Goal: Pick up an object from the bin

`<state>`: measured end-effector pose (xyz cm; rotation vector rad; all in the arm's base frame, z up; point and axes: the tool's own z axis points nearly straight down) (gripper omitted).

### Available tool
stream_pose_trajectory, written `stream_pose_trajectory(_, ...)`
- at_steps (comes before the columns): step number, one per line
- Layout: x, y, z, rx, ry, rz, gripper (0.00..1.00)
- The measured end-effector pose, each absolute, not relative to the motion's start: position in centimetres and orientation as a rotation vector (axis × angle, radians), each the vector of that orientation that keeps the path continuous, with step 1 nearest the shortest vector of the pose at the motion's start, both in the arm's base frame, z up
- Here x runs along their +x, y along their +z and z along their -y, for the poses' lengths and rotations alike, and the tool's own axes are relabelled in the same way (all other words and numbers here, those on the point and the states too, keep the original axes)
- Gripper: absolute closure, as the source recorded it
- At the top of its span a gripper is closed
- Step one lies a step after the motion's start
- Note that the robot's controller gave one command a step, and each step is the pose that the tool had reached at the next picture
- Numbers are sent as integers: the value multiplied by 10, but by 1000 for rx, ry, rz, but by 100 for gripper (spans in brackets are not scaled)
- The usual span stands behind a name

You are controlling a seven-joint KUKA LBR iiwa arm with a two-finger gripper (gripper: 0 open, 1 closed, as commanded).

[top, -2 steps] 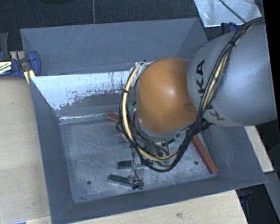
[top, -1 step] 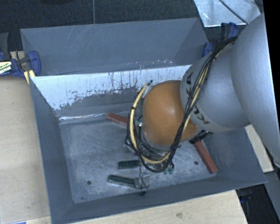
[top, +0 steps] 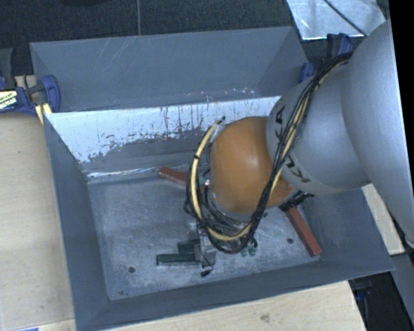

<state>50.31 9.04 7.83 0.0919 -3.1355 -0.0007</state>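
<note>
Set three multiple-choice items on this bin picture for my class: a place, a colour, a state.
1. Where does the dark flat piece lie?
A) against the back wall
B) on the bin floor by the front wall, beside the end effector
C) outside the bin
2. What colour is the bar at the floor's right side?
A) white
B) bright yellow
C) reddish-brown
3. The bar near the back wall is:
A) partly covered by the arm's orange cover
B) fully in the open
C) standing upright
Key: 1 B, it lies just left of the end effector; 2 C, reddish-brown against the grey metal; 3 A, one end runs under the cover.
</note>
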Motion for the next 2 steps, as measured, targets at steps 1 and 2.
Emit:
stream_pose_trajectory(1, 536, 200, -116, 699, 0, 3073, 100)
stream_pose_trajectory(2, 600, 283, -137, 1337, 2, 2855, 100)
